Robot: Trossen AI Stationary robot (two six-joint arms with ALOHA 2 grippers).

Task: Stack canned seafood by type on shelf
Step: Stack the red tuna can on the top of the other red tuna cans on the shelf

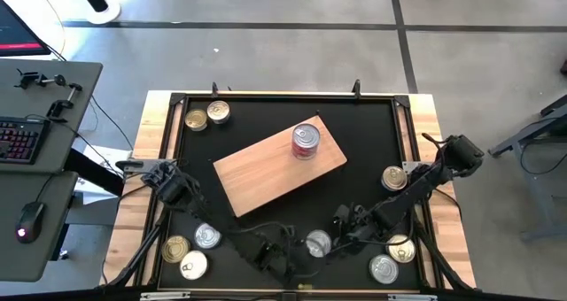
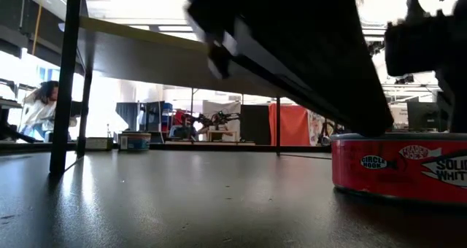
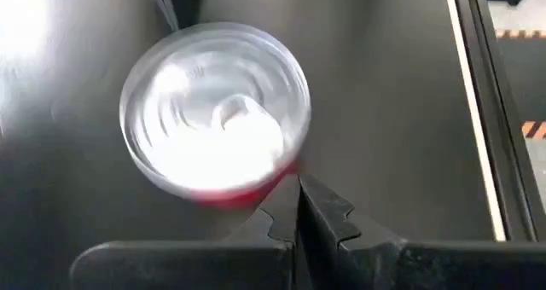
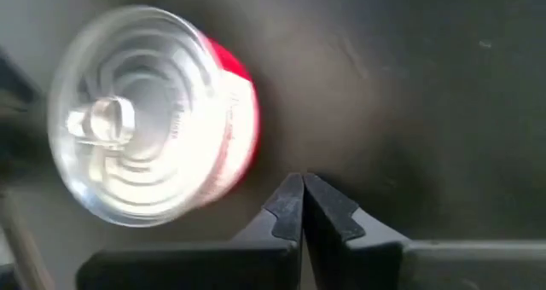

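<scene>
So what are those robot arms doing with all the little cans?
They're sorting tins onto the wooden shelf. One taller red tin already stands on it. Both arms reach low over one silver-topped tin near the table's front; the right gripper and the left gripper are shut beside it, holding nothing.

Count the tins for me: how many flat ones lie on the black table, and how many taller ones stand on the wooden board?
Flat tins on the black tabletop: 9
Taller red-labelled can on the wooden board: 1
Total: 10 tins
</scene>
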